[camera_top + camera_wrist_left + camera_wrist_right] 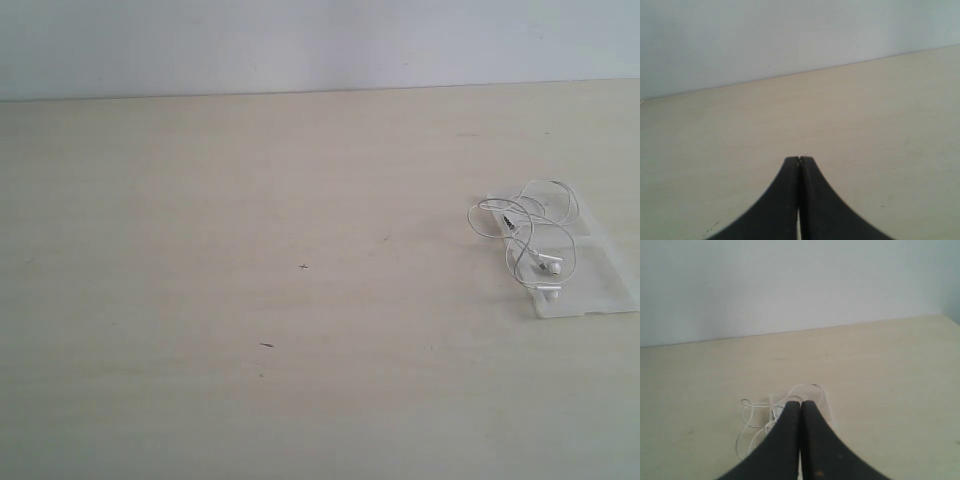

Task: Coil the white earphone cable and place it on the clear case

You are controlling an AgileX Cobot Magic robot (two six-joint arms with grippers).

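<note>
White earphone cable (pixel 548 266) sits loosely coiled on the clear case (pixel 603 285), just ahead of the right hand (pixel 800 403), whose fingers are together and empty; springy loops could slide off.

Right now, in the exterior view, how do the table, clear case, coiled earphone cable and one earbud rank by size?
Largest: table.
Next: clear case and white earphone cable; their spreads look about alike, so I won't rank them.
Smallest: earbud.

So the left gripper (pixel 799 160) is fully closed, its two black fingers (pixel 782 200) pressed flat together right up to the tips. The right gripper (pixel 801 403) looks identical, fingers (pixel 821 450) touching along their inner edges.
</note>
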